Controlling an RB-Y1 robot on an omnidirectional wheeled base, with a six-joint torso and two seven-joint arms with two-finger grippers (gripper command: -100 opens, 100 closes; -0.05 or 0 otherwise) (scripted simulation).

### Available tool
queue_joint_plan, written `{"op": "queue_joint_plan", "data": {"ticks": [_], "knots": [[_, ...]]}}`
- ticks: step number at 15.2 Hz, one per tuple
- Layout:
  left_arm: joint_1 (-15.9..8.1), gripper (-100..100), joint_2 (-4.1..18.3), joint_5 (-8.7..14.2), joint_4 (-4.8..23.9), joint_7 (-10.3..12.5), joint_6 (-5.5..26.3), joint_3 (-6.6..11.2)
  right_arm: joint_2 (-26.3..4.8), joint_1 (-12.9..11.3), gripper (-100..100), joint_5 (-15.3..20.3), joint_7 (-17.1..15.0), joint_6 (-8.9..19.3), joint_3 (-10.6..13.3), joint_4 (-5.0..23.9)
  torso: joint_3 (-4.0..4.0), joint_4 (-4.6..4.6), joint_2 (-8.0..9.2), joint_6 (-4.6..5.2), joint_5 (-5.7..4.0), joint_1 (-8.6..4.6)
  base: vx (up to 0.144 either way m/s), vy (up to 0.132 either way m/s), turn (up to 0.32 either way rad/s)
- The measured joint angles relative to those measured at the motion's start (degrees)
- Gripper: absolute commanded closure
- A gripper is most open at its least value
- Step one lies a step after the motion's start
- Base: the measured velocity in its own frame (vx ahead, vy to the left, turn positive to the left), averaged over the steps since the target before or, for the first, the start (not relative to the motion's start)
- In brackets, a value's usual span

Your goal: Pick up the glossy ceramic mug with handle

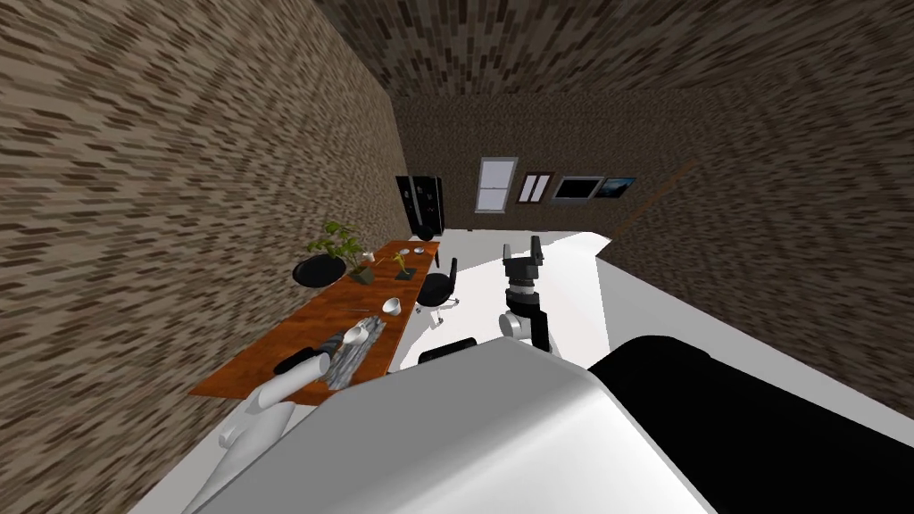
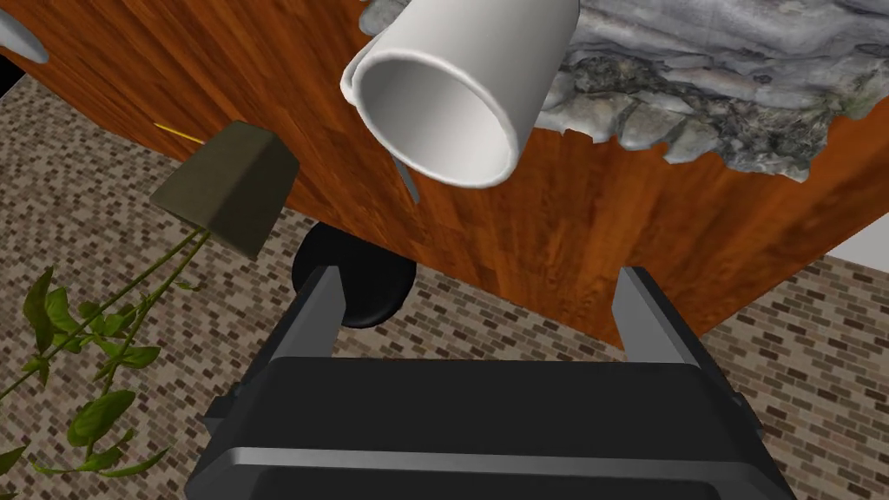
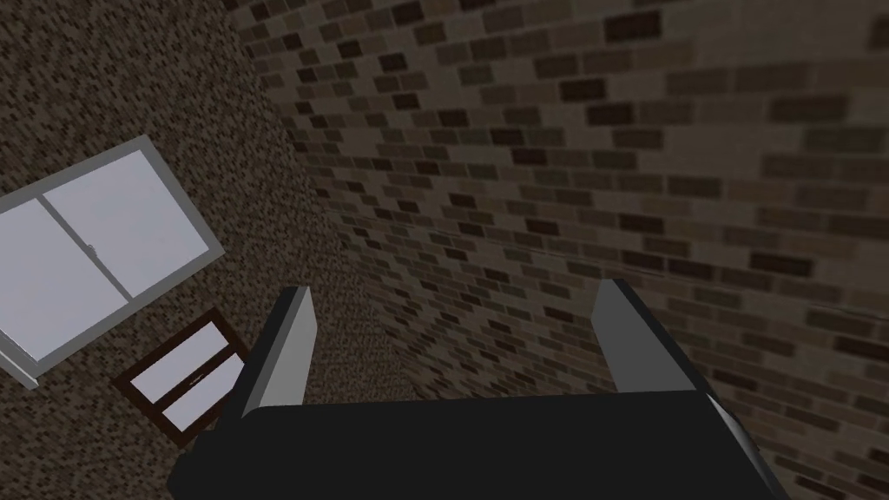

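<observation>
— Two grippers to account for, but first: biggest thing in sight?
— Long wooden table, running from the lower left toward the middle of the head view, hard along the brick wall.
— Next down?
— Grey stony mat at the table's near end, left of centre. Farther up the frame, a black chair beside the table's edge, then a potted plant on the top.
— And the thing to be picked?
— White mug, left of centre in the head view, at the mat's edge; on it or just beside it, cannot tell. Mouth turned toward the left wrist camera. Ahead of the blades, not between them. Handle hard to make out, barely a sliver at one side.
— Grippers?
— Left gripper spread wide, nothing held, short of the mug. Right gripper raised at centre frame, well apart from the table, blades likewise parted, idle.
— Step in hand?
— Most likely the approach: pointed at the mug, not yet around it.
— Next move?
— Probably forward along the gripper's own line until the blades straddle the mug's body, then a squeeze and a straight lift. Risk of slipping on a glossy round wall; best gripped square across, clear of the handle and the mat.
</observation>
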Motion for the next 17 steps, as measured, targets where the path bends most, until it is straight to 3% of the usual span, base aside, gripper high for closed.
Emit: {"op": "queue_joint_plan", "data": {"ticks": [2,4,11,17], "knots": [[-0.8,-100,-0.3,-0.6,1.7,-0.4,2.1,0.36,0.0,0.0,0,0.0,0.0,0.0,0.0,0.0,0.0,0.0,0.0,0.03,0.0,0.0,0.036,0.045,-0.129],[-1.9,-100,0.5,0.2,4.3,-1.3,4.0,0.46,0.0,0.0,0,0.0,0.0,0.0,0.0,0.0,-0.01,0.0,-0.03,0.02,0.0,0.01,0.04,0.036,-0.069],[-3.9,-100,1.8,1.5,9.2,-3.4,11.2,0.93,0.0,0.0,0,0.0,0.0,0.0,0.0,0.0,-0.04,-0.01,-0.08,0.01,0.0,0.01,0.046,0.039,-0.078],[-6.4,-100,2.6,2.3,14.8,-4.9,15.2,0.97,0.0,0.0,0,0.0,0.0,0.0,0.0,0.0,-0.04,-0.01,-0.07,0.01,-0.02,-0.06,0.043,0.028,-0.065]]}}
